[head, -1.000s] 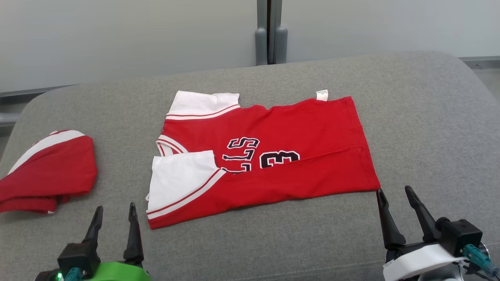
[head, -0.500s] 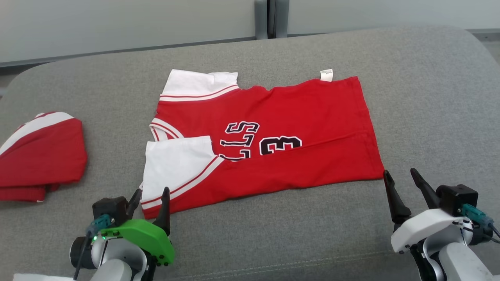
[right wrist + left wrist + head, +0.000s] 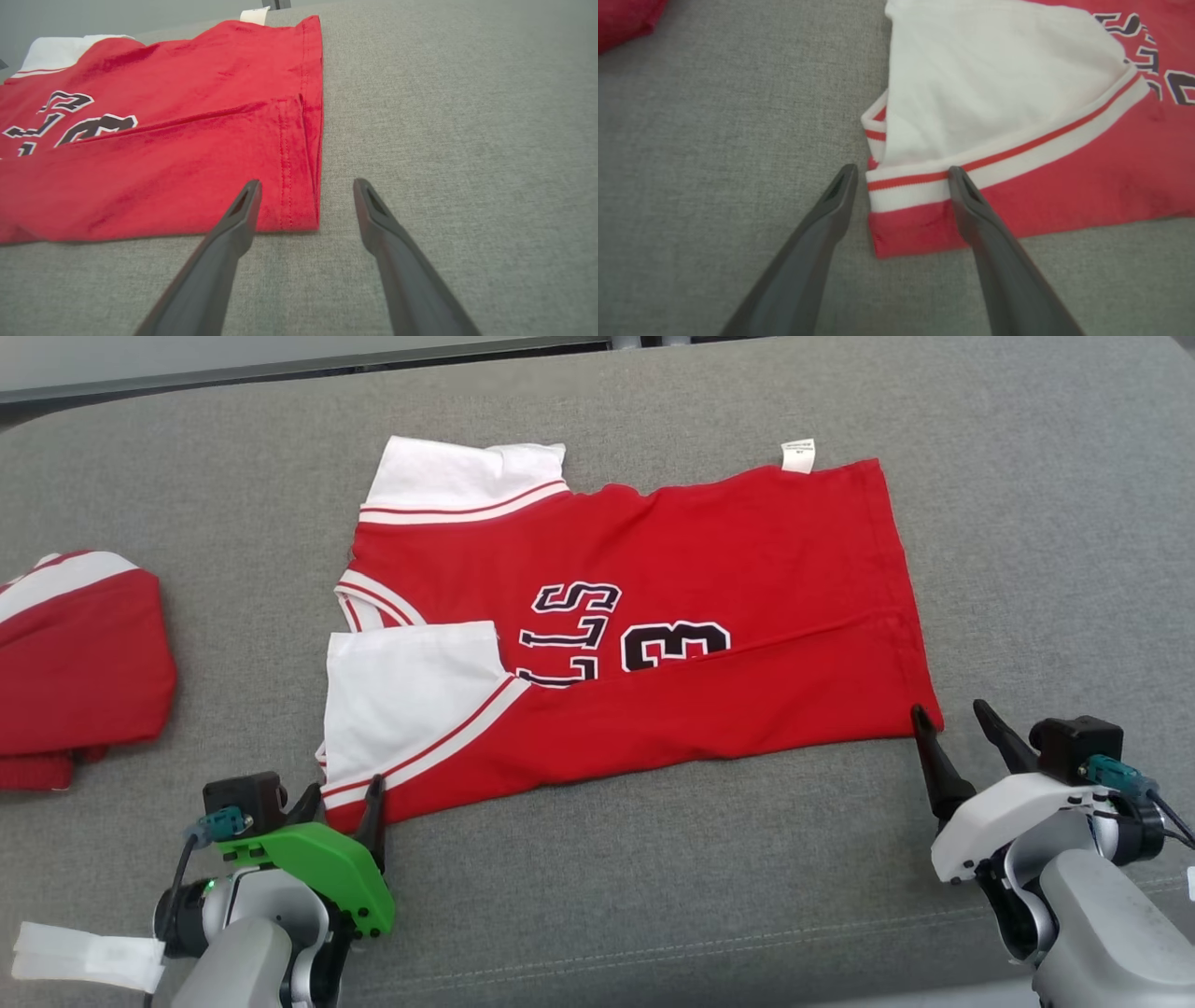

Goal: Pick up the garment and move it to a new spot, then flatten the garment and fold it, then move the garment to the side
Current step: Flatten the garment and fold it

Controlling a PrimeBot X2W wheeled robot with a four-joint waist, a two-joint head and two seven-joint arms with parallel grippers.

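The garment (image 3: 709, 569) is a red jersey with white sleeves and black lettering, lying flat on the grey cushion (image 3: 653, 896) with its near long edge folded over. My left gripper (image 3: 344, 791) stands open at its near left corner. In the left wrist view the gripper (image 3: 902, 170) straddles the striped sleeve hem of the garment (image 3: 994, 93), one finger over the cloth and one over the cushion. My right gripper (image 3: 949, 709) stands open at the near right corner. In the right wrist view that gripper (image 3: 307, 183) frames the hemmed corner of the garment (image 3: 187, 140).
A second folded red and white garment (image 3: 75, 653) lies at the cushion's left edge, also in the left wrist view's top left corner (image 3: 621, 14). A white tag (image 3: 798, 455) sticks out of the jersey's far edge. Bare cushion runs along the front and right.
The head camera has tilted down, shifting the whole picture. Both grippers have come forward to the garment's near corners, the left one also moving right. Both stay open.
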